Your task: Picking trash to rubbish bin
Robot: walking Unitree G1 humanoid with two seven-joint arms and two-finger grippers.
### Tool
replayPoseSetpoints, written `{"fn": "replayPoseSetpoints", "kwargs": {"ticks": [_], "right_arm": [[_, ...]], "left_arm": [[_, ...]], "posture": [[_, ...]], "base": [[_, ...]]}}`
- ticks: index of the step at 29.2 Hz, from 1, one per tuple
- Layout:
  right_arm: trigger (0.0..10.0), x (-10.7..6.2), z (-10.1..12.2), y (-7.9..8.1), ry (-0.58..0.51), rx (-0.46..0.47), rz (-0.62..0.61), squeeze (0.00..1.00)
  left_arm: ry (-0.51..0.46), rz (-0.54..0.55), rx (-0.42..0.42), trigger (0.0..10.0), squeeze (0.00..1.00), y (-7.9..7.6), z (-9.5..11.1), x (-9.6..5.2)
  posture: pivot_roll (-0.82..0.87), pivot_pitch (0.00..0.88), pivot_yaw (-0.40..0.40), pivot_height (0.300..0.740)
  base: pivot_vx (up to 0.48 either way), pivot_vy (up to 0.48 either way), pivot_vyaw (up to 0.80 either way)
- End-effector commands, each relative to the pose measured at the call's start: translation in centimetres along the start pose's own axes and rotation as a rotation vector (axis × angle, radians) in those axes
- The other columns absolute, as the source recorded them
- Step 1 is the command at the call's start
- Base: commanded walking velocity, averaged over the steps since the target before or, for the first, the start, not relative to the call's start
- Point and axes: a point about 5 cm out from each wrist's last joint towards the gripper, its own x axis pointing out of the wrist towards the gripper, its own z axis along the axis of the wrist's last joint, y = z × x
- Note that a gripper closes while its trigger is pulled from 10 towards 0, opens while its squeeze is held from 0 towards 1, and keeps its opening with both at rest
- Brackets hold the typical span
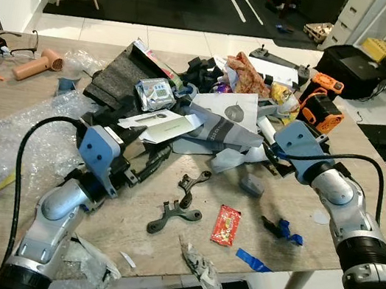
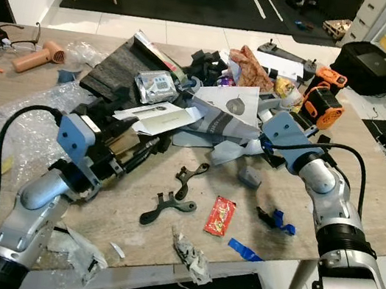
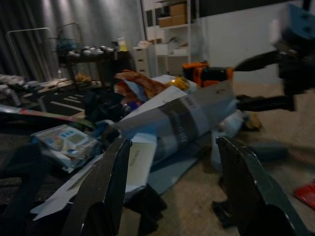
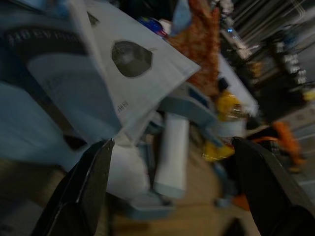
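Observation:
A heap of trash lies mid-table: a grey-and-white printed carton (image 1: 219, 123), a white paper sleeve (image 1: 156, 119), a blister pack (image 1: 153, 93) and an orange patterned wrapper (image 1: 247, 72). My left gripper (image 1: 151, 158) is low over the table at the heap's near left side. It is open, and the wrist view has the carton (image 3: 182, 115) ahead between its fingers (image 3: 106, 191). My right gripper (image 1: 266, 156) reaches in from the right, open, at the carton's right end (image 4: 133, 73). A red candy wrapper (image 1: 227, 224) and crumpled plastic (image 1: 202, 262) lie near the front edge.
Bubble wrap (image 1: 25, 122) covers the table's left part. Black plastic brackets (image 1: 177, 213), a blue tape strip (image 1: 253, 260) and a grey block (image 1: 251, 183) lie loose in front. An orange-black tool (image 1: 319, 107), a peach hair dryer (image 1: 39, 63) and glasses (image 1: 19, 48) sit further back.

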Motion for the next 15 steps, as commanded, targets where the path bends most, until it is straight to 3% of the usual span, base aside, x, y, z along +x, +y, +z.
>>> {"fn": "replayPoseSetpoints", "kwargs": {"ticks": [1,5,11,15], "right_arm": [[10.0,0.4,0.4,0.3,-0.028,0.044,0.037,0.0],[10.0,1.0,0.8,1.8,-0.054,0.11,0.157,0.0],[10.0,1.1,0.9,1.9,-0.076,0.218,0.226,0.0],[10.0,0.8,0.8,1.7,-0.084,0.222,0.295,0.0]], "left_arm": [[0.003,-0.021,0.01,10.0,0.0,0.0,0.2,-0.4],[0.014,-0.027,0.01,10.0,0.0,0.0,0.2,-0.9],[0.018,-0.039,0.011,10.0,0.0,-0.1,0.2,-1.2],[0.017,-0.04,0.005,10.0,0.0,-0.2,0.1,-1.2]], "posture": [[-0.03,0.0,-0.016,0.74],[-0.02,0.0,-0.01,0.74],[-0.01,0.0,-0.009,0.74],[-0.01,0.0,-0.011,0.74]], "base": [[0.0,0.0,0.0],[0.0,0.0,0.0],[0.0,0.0,0.0],[0.0,0.0,0.0]]}}
